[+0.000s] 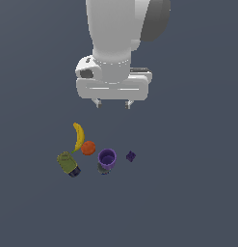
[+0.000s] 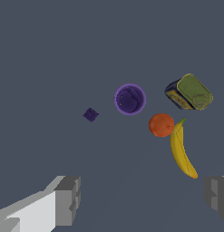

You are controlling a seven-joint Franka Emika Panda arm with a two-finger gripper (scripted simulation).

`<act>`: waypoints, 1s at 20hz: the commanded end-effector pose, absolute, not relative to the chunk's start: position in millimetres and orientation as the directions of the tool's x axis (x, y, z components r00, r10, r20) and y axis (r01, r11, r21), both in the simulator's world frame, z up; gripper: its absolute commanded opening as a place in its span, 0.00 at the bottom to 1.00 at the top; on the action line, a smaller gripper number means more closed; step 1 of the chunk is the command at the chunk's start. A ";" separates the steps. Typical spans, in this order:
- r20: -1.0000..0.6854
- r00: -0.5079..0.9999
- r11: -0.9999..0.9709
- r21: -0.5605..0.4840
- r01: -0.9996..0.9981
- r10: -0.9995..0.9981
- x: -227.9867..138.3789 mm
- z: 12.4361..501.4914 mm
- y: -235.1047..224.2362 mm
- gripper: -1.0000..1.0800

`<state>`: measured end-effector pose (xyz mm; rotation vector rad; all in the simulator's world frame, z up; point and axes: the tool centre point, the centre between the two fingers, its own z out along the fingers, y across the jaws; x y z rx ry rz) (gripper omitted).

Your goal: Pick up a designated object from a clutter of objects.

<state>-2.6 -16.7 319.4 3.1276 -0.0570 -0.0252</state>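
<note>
The tiny dark purple block [image 1: 131,156] lies on the grey floor at the exterior view's right end of the clutter; it also shows in the wrist view [image 2: 90,114]. To its left stand the purple cup [image 1: 107,159], the orange fruit [image 1: 88,148], the yellow banana [image 1: 79,136] and the container with an olive-green top and dark blue sides. My gripper [image 1: 112,103] hangs open and empty high above the clutter, apart from every object. Its two fingers [image 2: 68,199] show wide apart in the wrist view.
The cup [image 2: 129,99] stands close to the block, about one cup width away. The orange [image 2: 161,125], banana [image 2: 182,151] and container [image 2: 189,92] cluster beyond the cup. The grey floor [image 1: 188,193] spreads all around.
</note>
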 end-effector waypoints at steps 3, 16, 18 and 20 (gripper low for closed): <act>-0.015 0.999 -0.999 0.015 -0.033 -0.034 -2.7 320.0 -15.6 0.96; -0.009 1.000 -0.999 0.033 0.009 0.009 -4.5 328.6 1.1 0.96; -0.009 1.000 -0.999 0.033 0.006 0.006 -3.9 327.6 1.5 0.96; -0.009 1.000 -0.999 0.032 -0.001 -0.002 -2.6 325.0 2.3 0.96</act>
